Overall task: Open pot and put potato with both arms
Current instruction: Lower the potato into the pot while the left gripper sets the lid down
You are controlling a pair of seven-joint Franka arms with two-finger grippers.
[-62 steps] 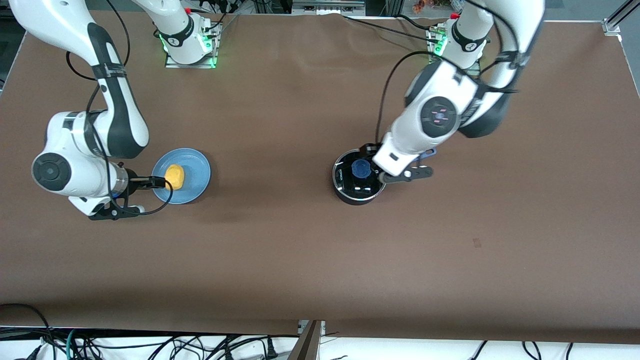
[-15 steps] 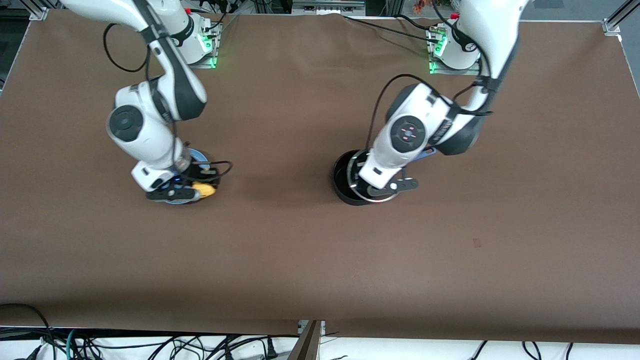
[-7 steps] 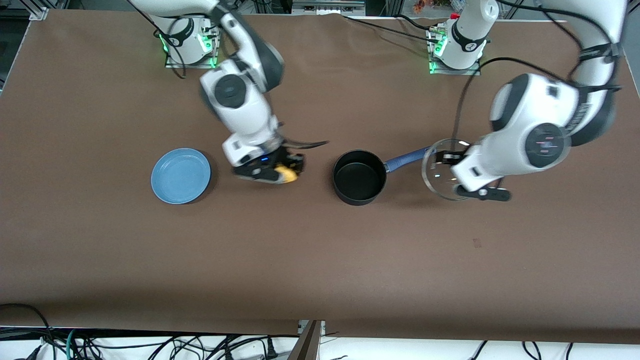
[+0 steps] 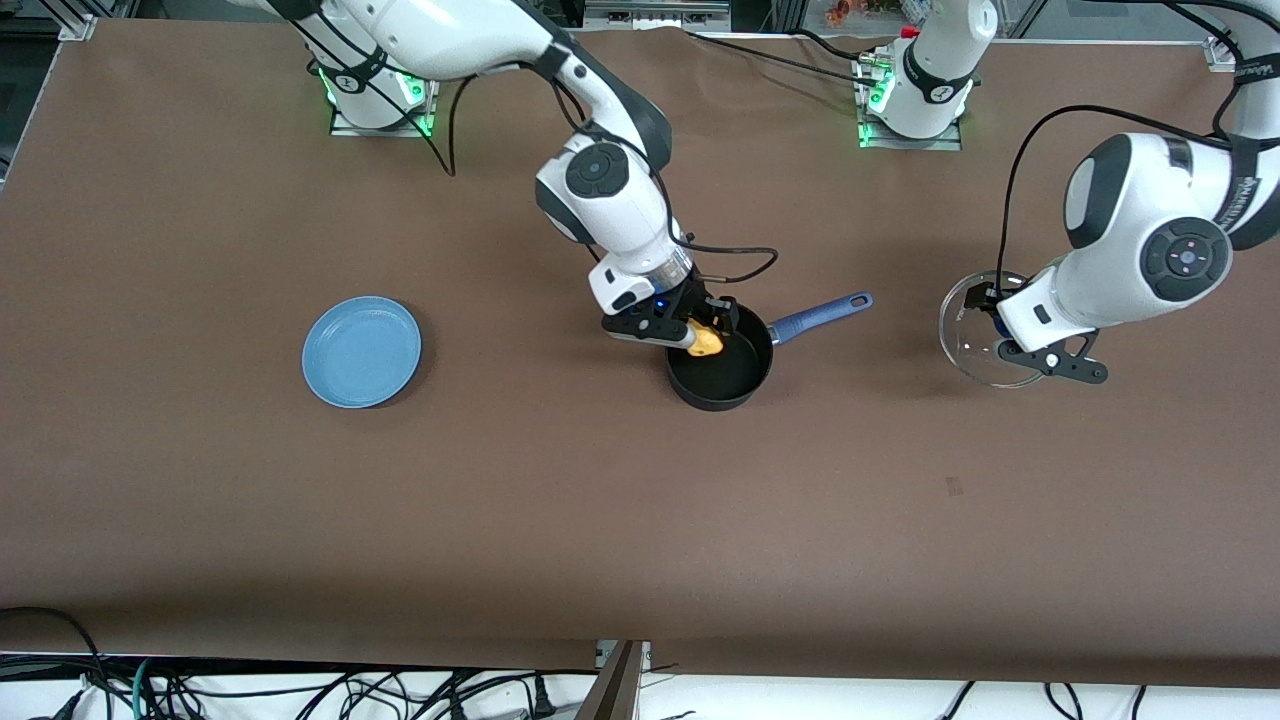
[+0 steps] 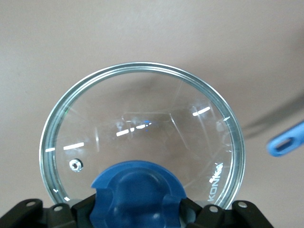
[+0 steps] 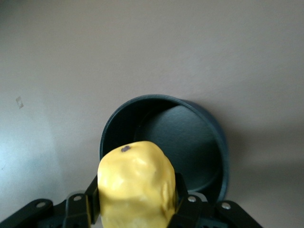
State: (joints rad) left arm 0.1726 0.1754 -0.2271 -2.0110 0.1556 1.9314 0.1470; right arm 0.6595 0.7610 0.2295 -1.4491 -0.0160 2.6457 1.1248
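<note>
The black pot [image 4: 722,370] with its blue handle [image 4: 818,312] stands open mid-table, empty inside; it also shows in the right wrist view [image 6: 190,137]. My right gripper [image 4: 702,335] is shut on the yellow potato [image 4: 706,343] and holds it over the pot's rim; the potato [image 6: 137,185] fills the right wrist view between the fingers. My left gripper [image 4: 1000,325] is shut on the blue knob [image 5: 138,192] of the clear glass lid [image 4: 975,335] and holds it well above the table toward the left arm's end, apart from the pot. The lid [image 5: 142,118] shows in the left wrist view.
An empty flat blue plate [image 4: 362,351] lies toward the right arm's end of the table. The tip of the pot's blue handle [image 5: 287,142] shows in the left wrist view. The brown tabletop [image 4: 640,520] spreads nearer the front camera.
My right gripper carried the potato from the plate across to over the pot. My left gripper lifted the lid off the pot and carried it toward the left arm's end.
</note>
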